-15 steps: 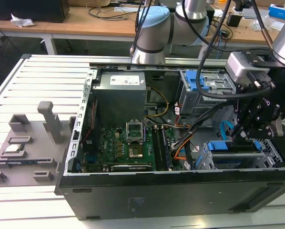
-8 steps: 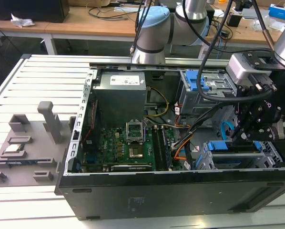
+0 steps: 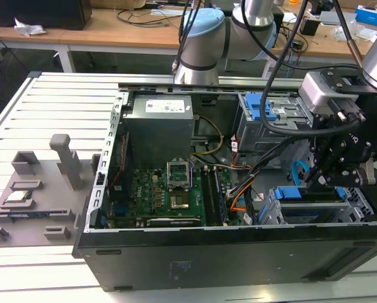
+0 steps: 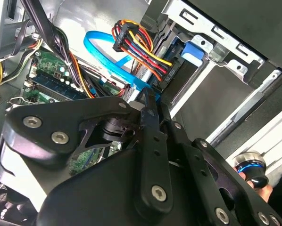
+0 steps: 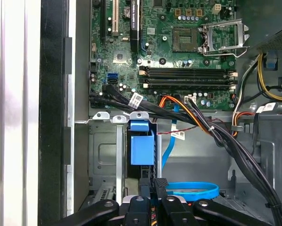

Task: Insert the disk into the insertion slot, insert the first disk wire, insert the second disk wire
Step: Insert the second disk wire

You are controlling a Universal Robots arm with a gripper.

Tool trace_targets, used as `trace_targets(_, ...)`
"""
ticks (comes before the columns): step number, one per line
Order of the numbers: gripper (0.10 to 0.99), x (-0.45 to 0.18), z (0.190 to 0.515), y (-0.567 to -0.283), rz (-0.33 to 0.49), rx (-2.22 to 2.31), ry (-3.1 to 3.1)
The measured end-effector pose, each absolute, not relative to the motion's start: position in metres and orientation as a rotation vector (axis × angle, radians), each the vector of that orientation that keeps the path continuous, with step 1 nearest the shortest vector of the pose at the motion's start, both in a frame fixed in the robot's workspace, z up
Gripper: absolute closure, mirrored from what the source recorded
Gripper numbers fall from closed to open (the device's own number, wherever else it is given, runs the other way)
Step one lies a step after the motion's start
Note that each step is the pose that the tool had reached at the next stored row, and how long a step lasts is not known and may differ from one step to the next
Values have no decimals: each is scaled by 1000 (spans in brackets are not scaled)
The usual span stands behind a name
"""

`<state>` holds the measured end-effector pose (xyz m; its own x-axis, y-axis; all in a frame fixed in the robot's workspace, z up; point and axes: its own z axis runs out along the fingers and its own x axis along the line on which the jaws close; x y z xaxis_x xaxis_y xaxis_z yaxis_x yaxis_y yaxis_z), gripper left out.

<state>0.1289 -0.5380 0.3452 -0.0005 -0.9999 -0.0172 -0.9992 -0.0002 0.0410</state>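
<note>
While the gripper [image 4: 148, 96] is hanging low inside the case, its fingers are pressing together on what seems to be the end connector of the second disk wire [image 4: 101, 52], though the black linkage is hiding the contact itself. That hidden pinch is carrying the first risk: a connector sitting crooked between the pads could be meeting its socket at an angle and jamming or slipping out. Just past the fingertips, a red, yellow and black wire bundle [image 4: 141, 47] is ending in a black plug close against the disk [image 5: 142, 148], so the claw could be snagging or nudging that plug loose. The disk, in its blue carrier, is sitting directly ahead of the claw within the insertion slot [image 5: 101, 155], and a hard push may be shifting it in the metal cage. Beside the claw the light-blue wire is curling in a slack loop, which could be catching on a finger. Farther beyond, dark cable runs are crossing before the motherboard [image 5: 178, 47], well apart.
</note>
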Motion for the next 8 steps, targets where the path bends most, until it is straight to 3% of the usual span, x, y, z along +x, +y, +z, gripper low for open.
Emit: trace_targets(8,925,129,346,-538,-73,2228,-2197)
